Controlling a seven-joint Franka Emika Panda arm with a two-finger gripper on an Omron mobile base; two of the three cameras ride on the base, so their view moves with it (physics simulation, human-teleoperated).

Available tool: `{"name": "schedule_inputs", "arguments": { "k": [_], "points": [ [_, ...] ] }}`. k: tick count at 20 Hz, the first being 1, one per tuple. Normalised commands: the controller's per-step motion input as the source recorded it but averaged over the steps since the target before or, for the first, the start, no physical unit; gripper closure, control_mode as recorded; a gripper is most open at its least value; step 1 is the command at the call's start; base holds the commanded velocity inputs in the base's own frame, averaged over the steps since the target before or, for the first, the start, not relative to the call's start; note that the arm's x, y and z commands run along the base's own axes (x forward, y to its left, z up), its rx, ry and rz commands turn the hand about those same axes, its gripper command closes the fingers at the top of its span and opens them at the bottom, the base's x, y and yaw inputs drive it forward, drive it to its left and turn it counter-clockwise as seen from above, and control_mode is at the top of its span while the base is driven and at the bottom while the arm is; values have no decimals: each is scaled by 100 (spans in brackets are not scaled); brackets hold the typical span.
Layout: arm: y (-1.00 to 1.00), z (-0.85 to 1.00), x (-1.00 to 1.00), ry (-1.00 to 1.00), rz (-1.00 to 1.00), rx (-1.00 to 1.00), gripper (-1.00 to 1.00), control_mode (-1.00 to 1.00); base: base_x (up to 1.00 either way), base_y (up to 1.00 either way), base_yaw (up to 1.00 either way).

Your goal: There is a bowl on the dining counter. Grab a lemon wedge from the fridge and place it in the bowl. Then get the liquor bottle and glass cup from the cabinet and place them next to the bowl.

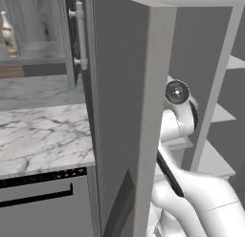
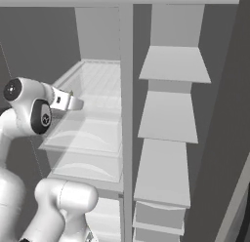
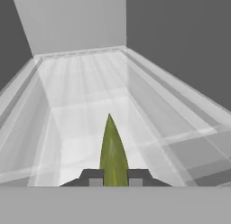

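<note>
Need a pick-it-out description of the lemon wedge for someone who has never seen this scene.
Start at the open light grey fridge and its pale translucent shelf on the left side of the interior. In the hand view, the gripper is shut on the lemon wedge, which stands between the two dark fingertips. It is a slim yellow-green sliver tapering to a point, the sole coloured thing against the grey and white.

The lemon wedge (image 3: 113,153) sits between the two fingertips of the pincer (image 3: 113,177), pinched there and pointing ahead of it, over a shelf (image 3: 85,92) inside the fridge (image 2: 126,90). Beyond the pincer the shelf runs back to the fridge's rear wall. Well off to the pincer's left, past the fridge door (image 1: 124,112), a liquor bottle (image 1: 8,35) stands on the cabinet (image 1: 38,49) shelf above a marble counter (image 1: 43,135).
</note>
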Motion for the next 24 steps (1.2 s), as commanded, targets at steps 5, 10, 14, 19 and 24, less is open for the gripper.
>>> {"name": "schedule_inputs", "arguments": {
  "k": [5,10,14,19,24],
  "points": [
    [-5,11,-70,-13,0,0,100,-100,0,0,0],
    [-11,6,-74,-5,0,0,100,-100,0,0,0],
    [-12,18,-73,-1,0,0,100,-100,0,0,0],
    [-4,26,-57,1,0,1,100,-100,0,0,0],
    [-2,8,-43,3,0,0,100,-100,0,0,0]
  ]
}}
